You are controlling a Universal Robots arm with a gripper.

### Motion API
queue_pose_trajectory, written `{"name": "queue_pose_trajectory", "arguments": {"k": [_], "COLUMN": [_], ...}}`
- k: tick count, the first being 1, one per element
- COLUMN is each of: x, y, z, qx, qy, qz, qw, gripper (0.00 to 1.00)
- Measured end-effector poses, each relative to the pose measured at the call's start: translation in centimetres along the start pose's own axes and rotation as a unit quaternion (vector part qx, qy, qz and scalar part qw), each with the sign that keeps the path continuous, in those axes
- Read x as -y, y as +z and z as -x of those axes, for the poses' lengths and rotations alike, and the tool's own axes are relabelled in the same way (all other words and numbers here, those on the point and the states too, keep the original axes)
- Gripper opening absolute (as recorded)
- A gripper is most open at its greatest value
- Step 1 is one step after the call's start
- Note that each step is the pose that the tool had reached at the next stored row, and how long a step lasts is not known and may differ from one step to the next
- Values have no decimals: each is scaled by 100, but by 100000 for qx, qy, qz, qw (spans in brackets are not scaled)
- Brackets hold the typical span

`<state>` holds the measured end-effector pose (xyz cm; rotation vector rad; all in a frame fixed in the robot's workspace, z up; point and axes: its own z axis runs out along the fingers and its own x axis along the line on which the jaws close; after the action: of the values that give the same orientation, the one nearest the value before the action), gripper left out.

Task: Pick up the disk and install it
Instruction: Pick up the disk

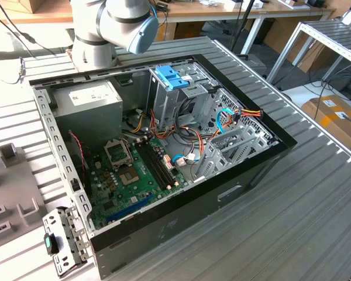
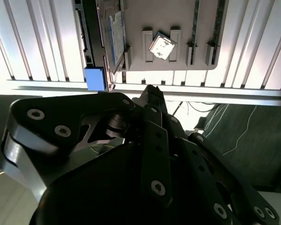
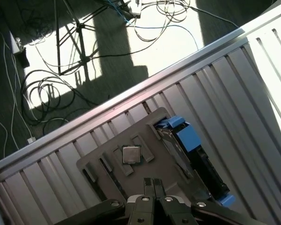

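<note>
Gripper [image 3: 153, 182]: fingers clenched together, nothing between them. It hangs above the grey fixture tray [image 3: 147, 129] without touching it.

Disk [image 3: 187, 150]: stands on edge in a slot at the tray's side, blue side rails showing in both wrist views. Not grasped, not installed.

Containers:
- The tray holds the disk and, just beside it, a processor chip [image 3: 130, 153] seated between lugs. Two other slots hold long, thin memory sticks.
- In the exterior view, the tray lies at 9 o'clock of the open computer case [image 1: 181, 222].
- The case holds a motherboard [image 1: 134, 175], with the power supply [image 1: 88, 102] at its 11 o'clock and the drive cage [image 1: 187, 99] at 1 o'clock. Loose cables [image 1: 234, 114] sit beside the cage.

Risks (judgement):
- An off-centre approach could strike the chip or a slot wall.
- A grip on the plastic rails may slip.
- The cables could snag the disk at the cage.
</note>
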<state>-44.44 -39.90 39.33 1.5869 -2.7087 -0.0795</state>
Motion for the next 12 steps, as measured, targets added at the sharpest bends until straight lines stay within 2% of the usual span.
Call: {"name": "queue_pose_trajectory", "arguments": {"k": [5,12], "x": [0,0], "y": [0,0], "z": [0,0], "qx": [-90,-202], "qy": [-1895,-4572], "qz": [46,110], "qw": [99982,99895], "gripper": [11,11]}}
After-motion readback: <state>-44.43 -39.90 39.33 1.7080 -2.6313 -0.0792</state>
